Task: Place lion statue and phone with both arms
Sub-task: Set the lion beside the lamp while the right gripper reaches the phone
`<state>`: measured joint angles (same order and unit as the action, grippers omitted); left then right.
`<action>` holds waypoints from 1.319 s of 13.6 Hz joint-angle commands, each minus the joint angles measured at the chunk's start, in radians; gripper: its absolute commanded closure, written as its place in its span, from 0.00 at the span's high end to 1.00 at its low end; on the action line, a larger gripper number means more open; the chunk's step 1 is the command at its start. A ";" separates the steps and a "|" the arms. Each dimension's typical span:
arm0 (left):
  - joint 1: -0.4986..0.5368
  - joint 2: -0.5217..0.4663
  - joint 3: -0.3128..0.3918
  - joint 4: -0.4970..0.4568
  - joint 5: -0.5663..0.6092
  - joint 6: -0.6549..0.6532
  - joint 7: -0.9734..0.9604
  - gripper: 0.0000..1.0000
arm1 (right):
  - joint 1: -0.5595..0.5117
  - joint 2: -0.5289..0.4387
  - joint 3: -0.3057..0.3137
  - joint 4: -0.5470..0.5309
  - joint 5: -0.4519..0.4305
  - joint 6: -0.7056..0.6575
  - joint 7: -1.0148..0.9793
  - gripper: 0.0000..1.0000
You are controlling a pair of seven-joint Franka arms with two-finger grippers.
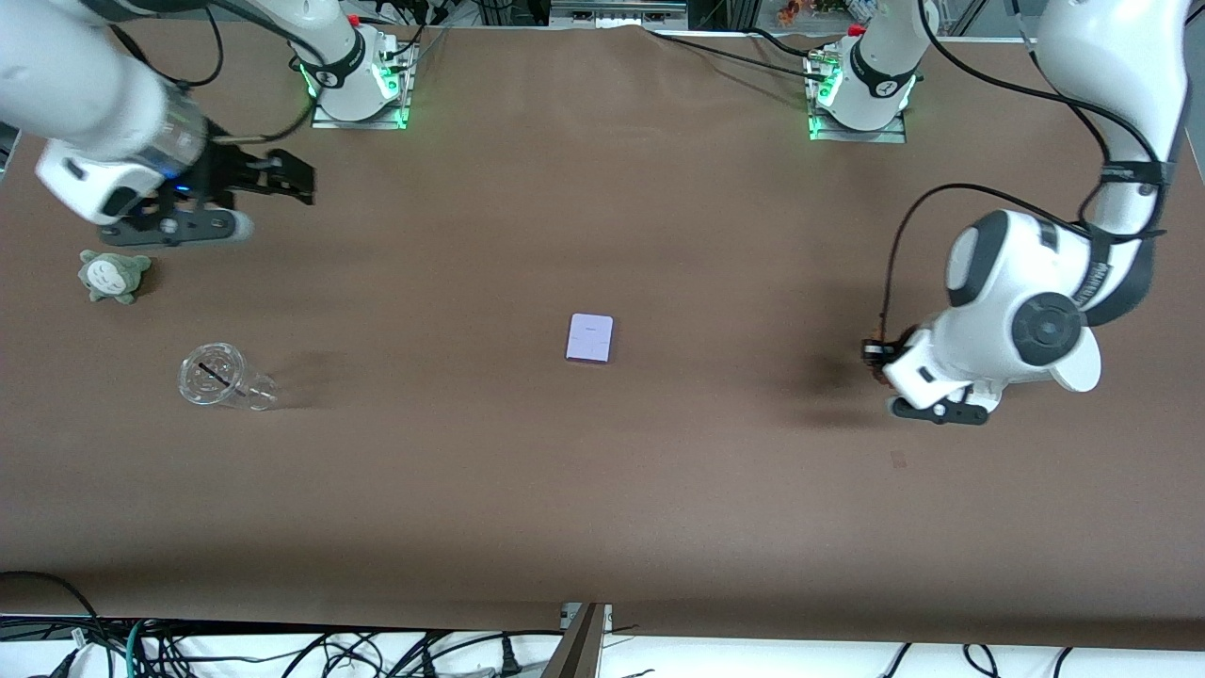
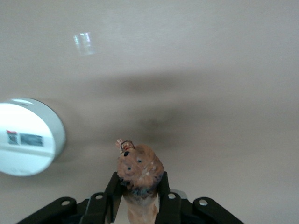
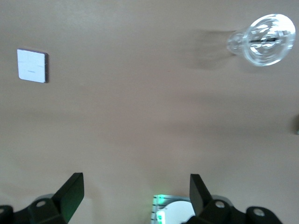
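Note:
The lion statue [image 2: 140,169], a small reddish-brown figurine with dark spots, is pinched between the fingers of my left gripper [image 2: 139,181], which is shut on it. That gripper [image 1: 875,363] hangs over the brown tablecloth at the left arm's end. The phone [image 1: 590,338], a pale lavender slab with a purple edge, lies flat at the middle of the table and shows in the right wrist view too [image 3: 32,66]. My right gripper [image 1: 294,179] is open and empty, up over the table at the right arm's end, with its fingers [image 3: 72,189] wide apart.
A white round disc [image 2: 28,136] sits on the cloth beside the held lion. A clear glass cup [image 1: 221,379] stands upright at the right arm's end, with a grey-green plush [image 1: 113,275] farther from the front camera. The arm bases [image 1: 358,75] stand along the table's back edge.

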<state>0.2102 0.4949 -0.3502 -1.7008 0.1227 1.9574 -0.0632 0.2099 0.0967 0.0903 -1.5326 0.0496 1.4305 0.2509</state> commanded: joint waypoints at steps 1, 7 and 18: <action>0.020 0.013 -0.013 -0.094 0.012 0.131 0.062 0.06 | 0.086 0.044 -0.003 0.000 0.004 0.059 0.134 1.00; 0.106 0.065 -0.015 -0.180 0.009 0.300 0.174 0.24 | 0.248 0.205 -0.003 0.002 0.010 0.275 0.375 1.00; 0.086 -0.079 -0.053 0.011 0.015 -0.065 0.137 1.00 | 0.424 0.583 -0.003 0.123 0.007 0.631 0.524 1.00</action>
<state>0.3002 0.4671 -0.4027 -1.7459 0.1228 1.9996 0.0843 0.6165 0.6062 0.0947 -1.5059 0.0496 2.0723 0.7495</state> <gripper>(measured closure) 0.000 0.000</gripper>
